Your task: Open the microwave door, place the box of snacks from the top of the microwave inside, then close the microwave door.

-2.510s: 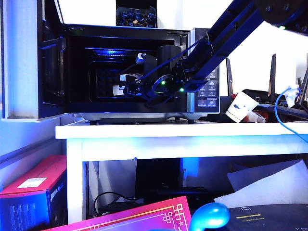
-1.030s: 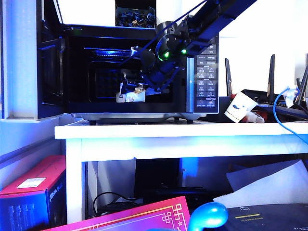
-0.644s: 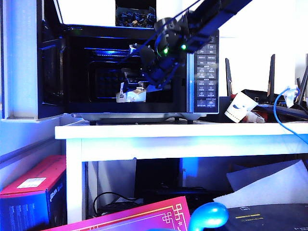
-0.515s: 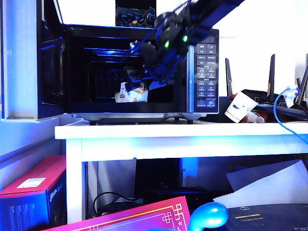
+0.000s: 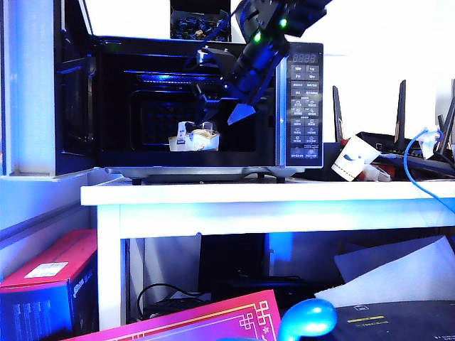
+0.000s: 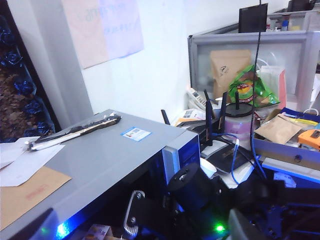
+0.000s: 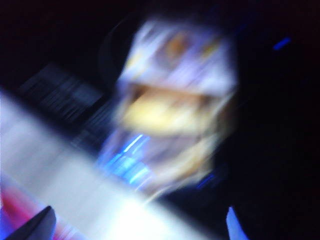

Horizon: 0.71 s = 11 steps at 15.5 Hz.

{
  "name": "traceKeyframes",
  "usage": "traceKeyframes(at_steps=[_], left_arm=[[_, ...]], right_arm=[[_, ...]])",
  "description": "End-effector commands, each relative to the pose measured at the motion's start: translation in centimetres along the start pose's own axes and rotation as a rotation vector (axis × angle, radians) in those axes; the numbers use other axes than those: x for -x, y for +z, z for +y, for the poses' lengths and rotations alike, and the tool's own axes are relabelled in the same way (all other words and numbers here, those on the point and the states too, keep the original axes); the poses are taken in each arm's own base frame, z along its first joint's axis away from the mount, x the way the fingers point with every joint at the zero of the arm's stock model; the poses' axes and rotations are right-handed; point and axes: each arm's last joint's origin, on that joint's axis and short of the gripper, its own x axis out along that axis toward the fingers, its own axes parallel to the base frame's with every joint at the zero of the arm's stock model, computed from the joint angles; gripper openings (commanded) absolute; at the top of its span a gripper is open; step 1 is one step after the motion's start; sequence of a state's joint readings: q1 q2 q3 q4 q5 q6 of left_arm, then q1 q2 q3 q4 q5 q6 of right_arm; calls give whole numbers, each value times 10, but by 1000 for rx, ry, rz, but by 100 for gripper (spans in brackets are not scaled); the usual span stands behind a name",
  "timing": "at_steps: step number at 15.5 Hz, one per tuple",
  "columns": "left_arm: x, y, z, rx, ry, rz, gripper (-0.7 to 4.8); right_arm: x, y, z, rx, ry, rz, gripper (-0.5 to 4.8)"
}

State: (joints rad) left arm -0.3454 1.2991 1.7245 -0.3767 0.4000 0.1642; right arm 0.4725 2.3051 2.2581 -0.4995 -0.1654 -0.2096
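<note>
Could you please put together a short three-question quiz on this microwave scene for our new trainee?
1. True or false: the box of snacks lies inside the microwave.
2. The microwave door is: A) shut, B) swung open to the left, C) removed.
3. Fill in: the right tool hangs above the box with its jaws ____.

Key
1. True; it rests on the cavity floor.
2. B.
3. Open, and holding nothing. The left tool is also open, seen only at the edge of its wrist view, above the microwave's grey top.
</note>
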Motion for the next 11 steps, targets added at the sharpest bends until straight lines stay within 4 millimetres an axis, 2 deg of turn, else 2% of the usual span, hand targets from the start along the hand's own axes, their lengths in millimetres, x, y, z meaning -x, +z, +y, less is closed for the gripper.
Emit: traceKeyframes(at_steps=[1,2,3,4,7,11], left_arm=[[2,5,0,-12,4,-27,479],[2,4,0,-11,4,-26,479],[2,4,0,-11,3,-27,479],[2,4,0,-11,3,-26,479],[2,4,0,-10,3,-26,479],[2,4,0,-10,3,-26,479]], right_arm=[[8,-3,5,-24,84,74,479],[7,-5,6,-28,87,89,479],[6,-6,6,-28,89,89,402],[6,-5,6,-26,99,73,267],[0,-2,4,-28,96,9,259],[-32,-22,4,-59,109,10,260]])
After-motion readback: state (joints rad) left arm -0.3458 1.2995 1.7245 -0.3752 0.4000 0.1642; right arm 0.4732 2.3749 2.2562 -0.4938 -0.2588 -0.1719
